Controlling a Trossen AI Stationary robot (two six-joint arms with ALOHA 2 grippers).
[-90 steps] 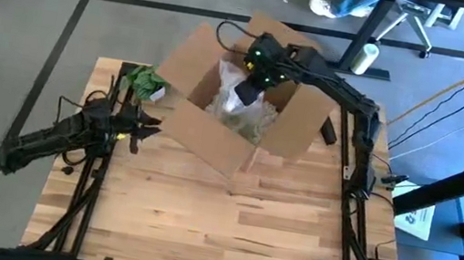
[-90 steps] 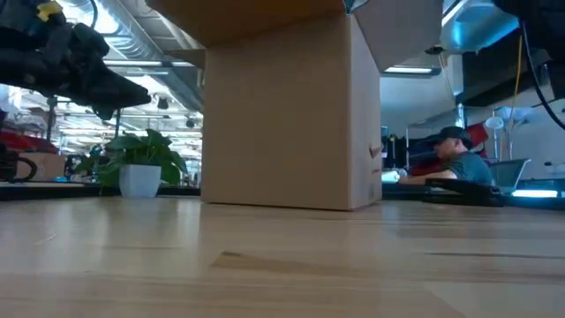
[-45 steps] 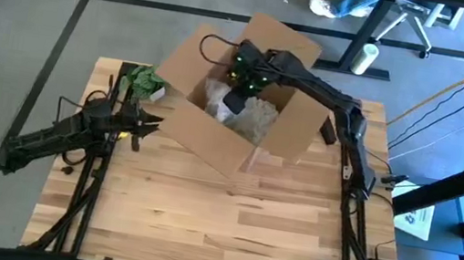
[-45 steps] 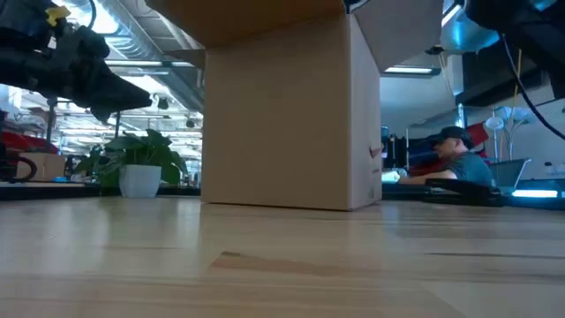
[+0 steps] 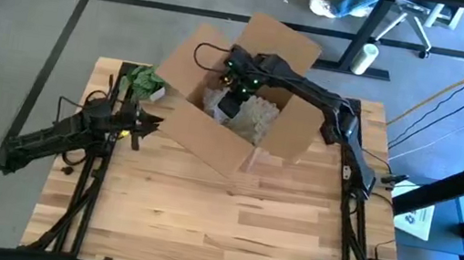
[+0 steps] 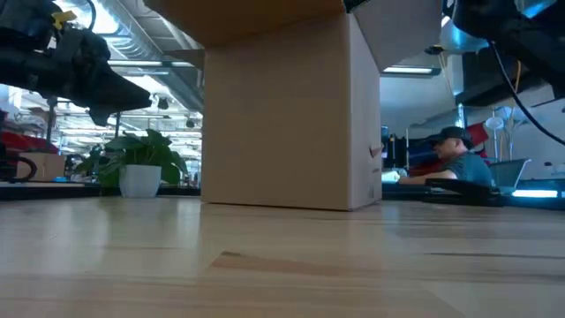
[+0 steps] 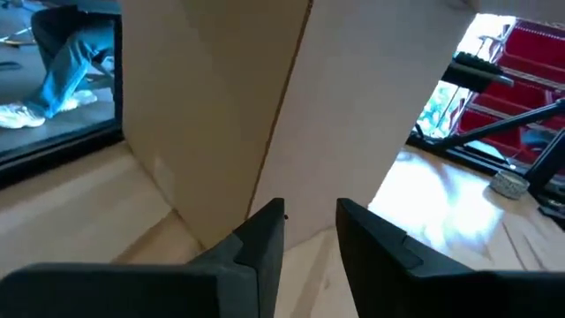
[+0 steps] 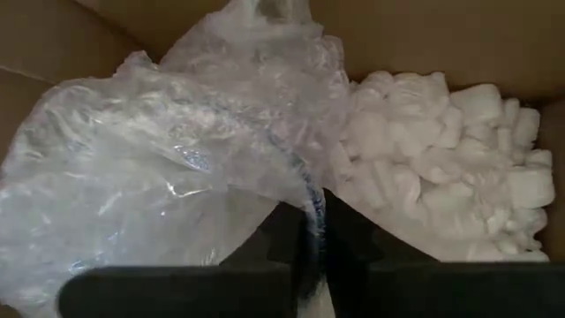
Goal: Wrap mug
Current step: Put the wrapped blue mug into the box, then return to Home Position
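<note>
The open cardboard box (image 5: 238, 103) stands at the table's (image 5: 226, 231) far side, bedded with packing peanuts (image 8: 441, 168). Inside lies the bubble-wrapped mug (image 8: 177, 185), likely fragile; the right gripper (image 8: 311, 231) pinches its soft, slippery wrap. The left gripper (image 7: 309, 225) waits beside the box, fingers narrowly parted.

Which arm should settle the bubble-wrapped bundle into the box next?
The right one, probably. The right gripper is already inside the box, shut on the bubble wrap beside the packing peanuts. The left gripper waits outside the box, slightly open and empty.
</note>
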